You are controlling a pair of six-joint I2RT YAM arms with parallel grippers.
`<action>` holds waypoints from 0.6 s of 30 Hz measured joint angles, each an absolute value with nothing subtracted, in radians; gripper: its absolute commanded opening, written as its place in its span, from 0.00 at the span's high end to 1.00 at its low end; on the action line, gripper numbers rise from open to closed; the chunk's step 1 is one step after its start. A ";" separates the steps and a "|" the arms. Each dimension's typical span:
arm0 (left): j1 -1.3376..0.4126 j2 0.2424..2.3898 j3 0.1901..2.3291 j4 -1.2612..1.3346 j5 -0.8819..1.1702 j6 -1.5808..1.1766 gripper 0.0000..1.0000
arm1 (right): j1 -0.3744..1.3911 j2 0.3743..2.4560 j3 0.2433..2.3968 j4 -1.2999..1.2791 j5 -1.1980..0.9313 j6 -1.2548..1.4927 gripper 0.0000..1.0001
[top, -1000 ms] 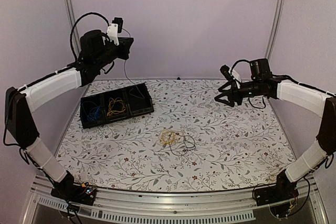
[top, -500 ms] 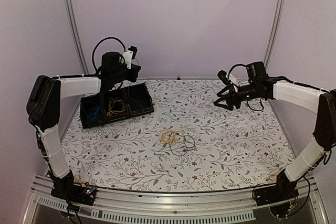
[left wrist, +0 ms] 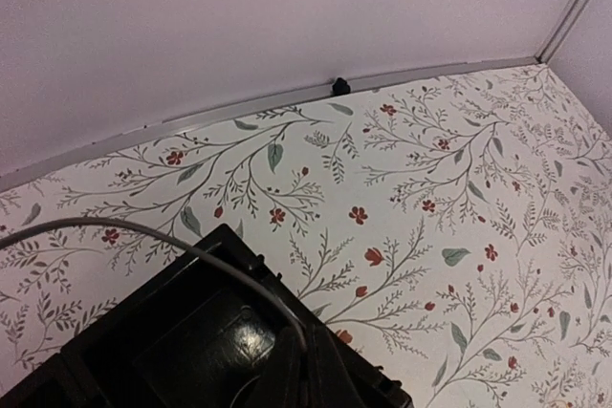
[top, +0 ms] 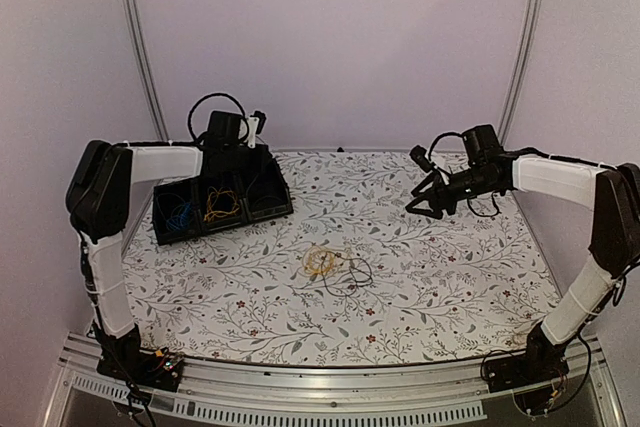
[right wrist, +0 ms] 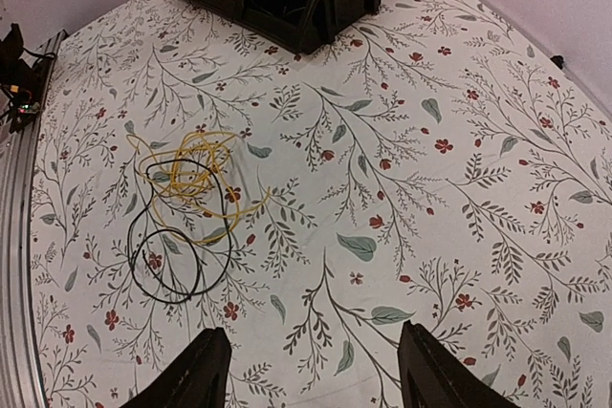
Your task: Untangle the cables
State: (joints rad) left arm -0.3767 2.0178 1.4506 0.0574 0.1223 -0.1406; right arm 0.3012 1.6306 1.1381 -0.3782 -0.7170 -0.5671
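The cables (top: 318,261), a yellow coil snarled with a black loop, lie mid-table, well apart from the black tray (top: 225,225). The right gripper (right wrist: 313,330) hovers, fingers spread wide. The left gripper (top: 250,150) sits over the tray, and its fingers are shut. Pinching both strands together might tighten the snarl.

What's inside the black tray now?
Blue cable in the left compartment, yellow cable in the middle one. The right compartment looks dark; the left gripper covers its back, so contents are unclear.

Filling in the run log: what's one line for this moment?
left gripper over tray, shut | right gripper open, empty, hovering | yellow-black cable tangle on table
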 measured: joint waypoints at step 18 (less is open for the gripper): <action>-0.377 2.119 1.538 -0.234 0.150 -0.251 1.00 | 0.301 1.656 1.173 -0.430 -0.738 -0.587 0.37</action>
